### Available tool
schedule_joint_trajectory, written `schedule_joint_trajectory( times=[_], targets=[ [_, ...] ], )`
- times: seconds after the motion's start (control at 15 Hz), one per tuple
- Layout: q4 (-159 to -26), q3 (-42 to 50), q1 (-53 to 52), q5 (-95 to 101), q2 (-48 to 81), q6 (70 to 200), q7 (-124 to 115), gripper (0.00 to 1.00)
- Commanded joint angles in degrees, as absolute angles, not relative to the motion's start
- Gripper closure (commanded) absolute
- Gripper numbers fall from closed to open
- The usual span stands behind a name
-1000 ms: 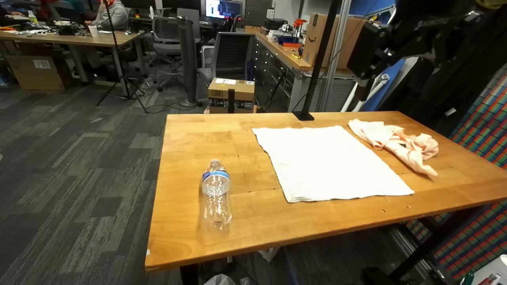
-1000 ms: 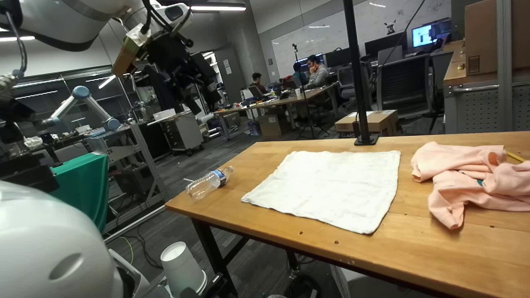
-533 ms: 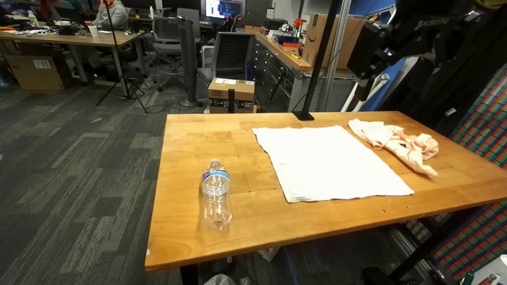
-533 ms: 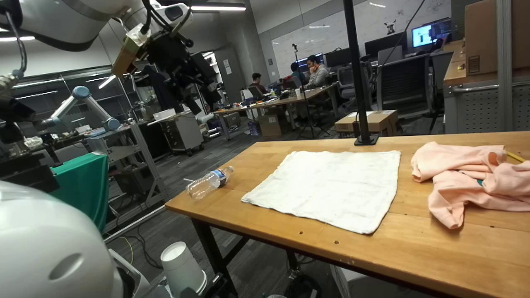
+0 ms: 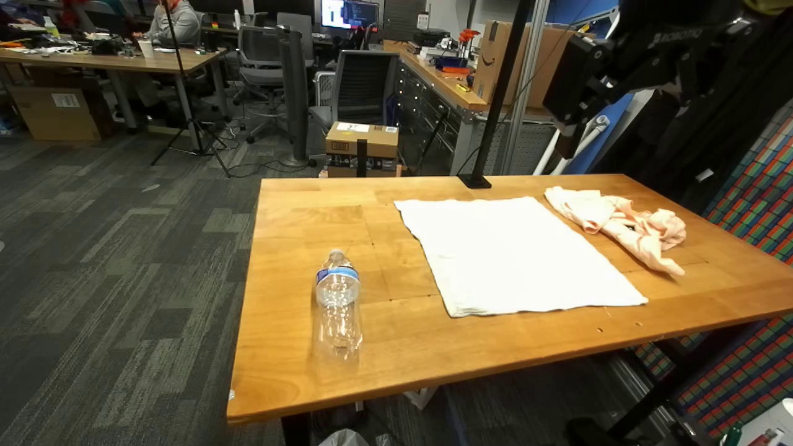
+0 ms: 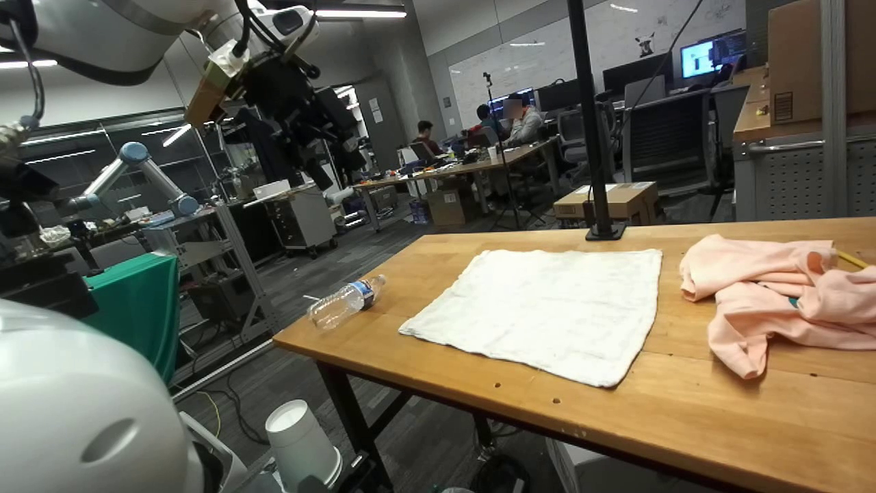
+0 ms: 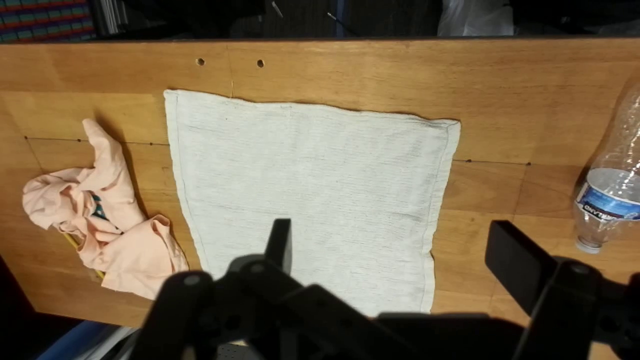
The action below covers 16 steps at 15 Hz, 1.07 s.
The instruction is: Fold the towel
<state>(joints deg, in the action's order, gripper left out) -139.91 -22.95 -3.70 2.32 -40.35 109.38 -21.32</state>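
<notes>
In the wrist view the gripper [image 7: 390, 235] hides the towel [image 7: 312, 195] toward six o'clock. The bottle [image 7: 612, 192] — at three — is cut off.

Wooden table [image 5: 384, 347], and here's towel [image 6: 540, 308], spread flat across middle, edges slightly wavy. Off to one side, clear bottle [image 5: 338, 310] down on its side, blue label [image 7: 607, 202] showing, well apart from towel. Opposite side, peach cloth [image 7: 120, 240] in crumpled heap, just beside towel, strip of wood between. Yellow stick [image 6: 852, 260] peeks from under cloth. Black pole [image 5: 497, 99] stands at far edge in both exterior views.
</notes>
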Motion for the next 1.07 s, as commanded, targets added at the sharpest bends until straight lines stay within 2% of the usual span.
schedule_joint_trajectory(
  times=[0.0,0.47,1.0],
  targets=[
    [-141.9,-20.5,-4.7,3.3,-40.1,110.3,-21.7,0.0],
    [-148.4,-15.4,-1.3,8.7,-41.3,115.6,-22.1,0.0],
    [-162.7,-11.3,4.3,10.8,-44.6,128.5,-25.4,0.0]
  ],
)
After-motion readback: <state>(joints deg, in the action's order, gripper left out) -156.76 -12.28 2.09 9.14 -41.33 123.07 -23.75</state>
